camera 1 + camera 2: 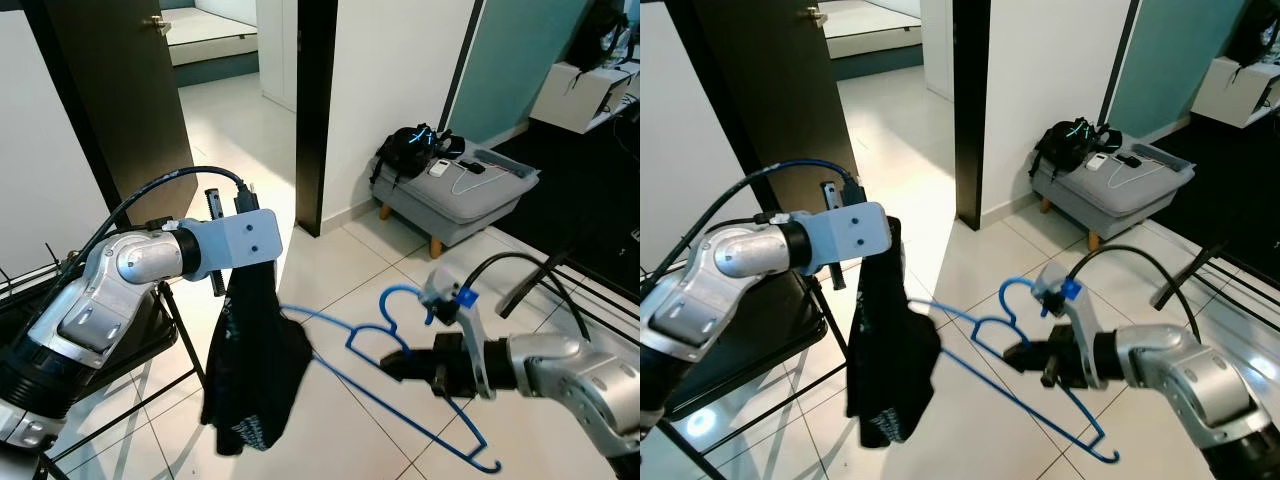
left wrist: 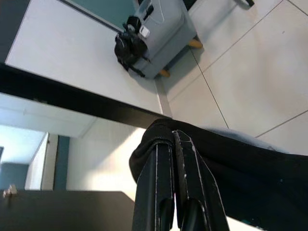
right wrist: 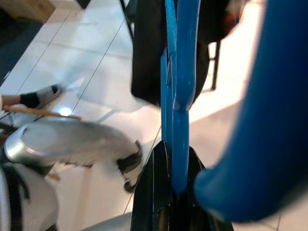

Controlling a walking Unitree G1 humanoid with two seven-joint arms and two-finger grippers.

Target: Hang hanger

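Observation:
A black garment (image 1: 255,370) hangs limp over the tiled floor, pinched at its top edge by my left gripper (image 2: 172,139), which is shut on the cloth. A thin blue hanger (image 1: 350,335) lies slanted in the air between the arms, with its hook (image 1: 400,293) pointing up. My right gripper (image 1: 395,365) is shut on the hanger just below the hook. One hanger arm reaches left and meets the garment's side; the other slopes down toward the near right.
A black folding stand (image 1: 150,340) sits low on the left under my left arm. Ahead are a dark open door (image 1: 120,100), a black door frame (image 1: 315,110), and a grey bench (image 1: 455,205) carrying a black backpack (image 1: 410,150).

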